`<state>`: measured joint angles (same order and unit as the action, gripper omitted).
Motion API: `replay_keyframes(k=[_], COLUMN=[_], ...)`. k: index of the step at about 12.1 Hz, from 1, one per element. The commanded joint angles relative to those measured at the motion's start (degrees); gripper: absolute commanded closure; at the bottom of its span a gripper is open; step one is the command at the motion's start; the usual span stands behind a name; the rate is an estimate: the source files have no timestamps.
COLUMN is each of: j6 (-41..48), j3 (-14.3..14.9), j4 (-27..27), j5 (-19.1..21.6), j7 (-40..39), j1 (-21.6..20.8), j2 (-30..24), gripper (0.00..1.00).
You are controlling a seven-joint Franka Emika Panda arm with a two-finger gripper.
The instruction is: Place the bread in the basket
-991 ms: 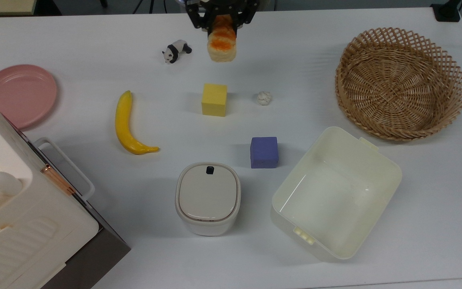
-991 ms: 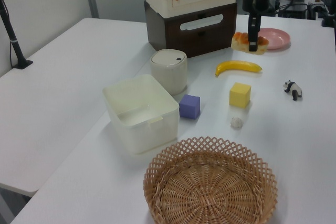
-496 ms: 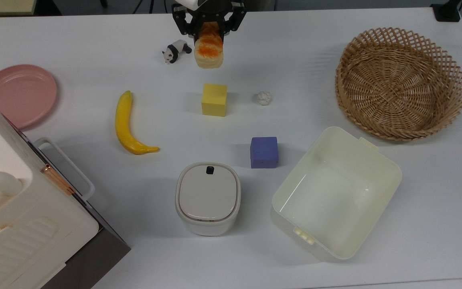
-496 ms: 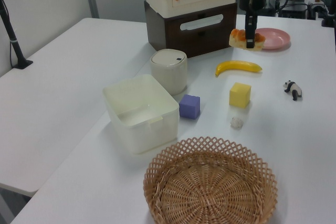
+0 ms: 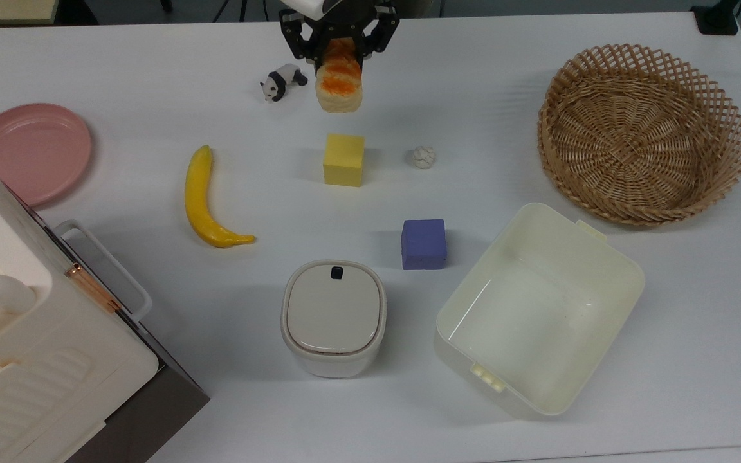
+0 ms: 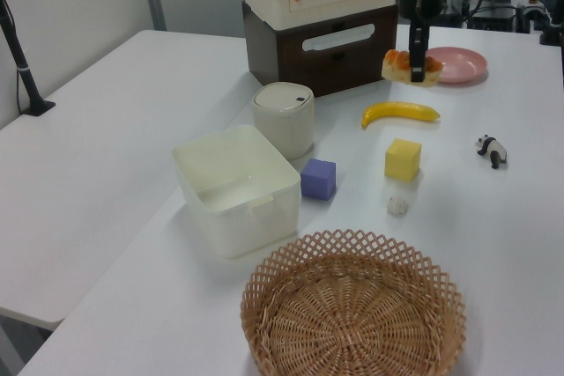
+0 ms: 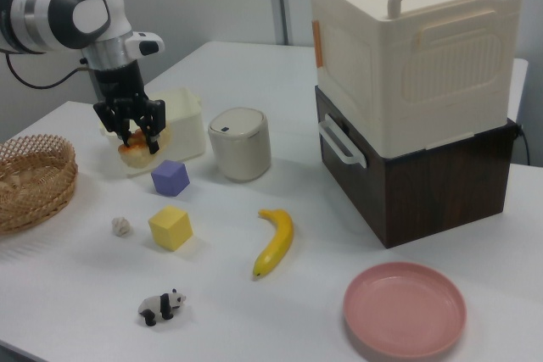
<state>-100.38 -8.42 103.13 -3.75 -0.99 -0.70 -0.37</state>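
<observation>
Gripper (image 5: 339, 48) clamped on bread (image 5: 339, 87), aloft (height clearest in left view).

- Setting: a robotics laboratory or test room.
- Evidence: a white worktable (image 5: 538, 90) laid out with toy props, among them a panda figurine (image 5: 282, 81) and foam cubes (image 5: 343, 159).
- Evidence: a robot arm (image 7: 72, 8) with trailing cable; plain grey partition walls.

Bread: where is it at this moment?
The bread is held in the pincer above the table, near the top view's upper edge, just right of the panda figurine and beyond the yellow cube.
</observation>
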Motion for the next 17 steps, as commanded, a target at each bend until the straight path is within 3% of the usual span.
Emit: replay_keyframes(k=[1, 4, 8, 13, 17], j6=[-1.6, -3.0, -2.9, -2.6, -3.1], j3=[0.5, 0.5, 0.5, -0.1, 0.8], j4=[-4.0, -5.3, -5.3, -8.6, -8.9], j5=[-1.1, -0.8, -0.8, -0.1, -0.4], j7=[-0.5, 1.7, 8.5, 8.8, 9.3], j1=[-3.1, -7.0, -17.2, -22.8, -30.4], j2=[4.4, 5.9, 6.1, 7.0, 8.1], gripper=[0.47, 0.47, 0.47, 0.47, 0.47])
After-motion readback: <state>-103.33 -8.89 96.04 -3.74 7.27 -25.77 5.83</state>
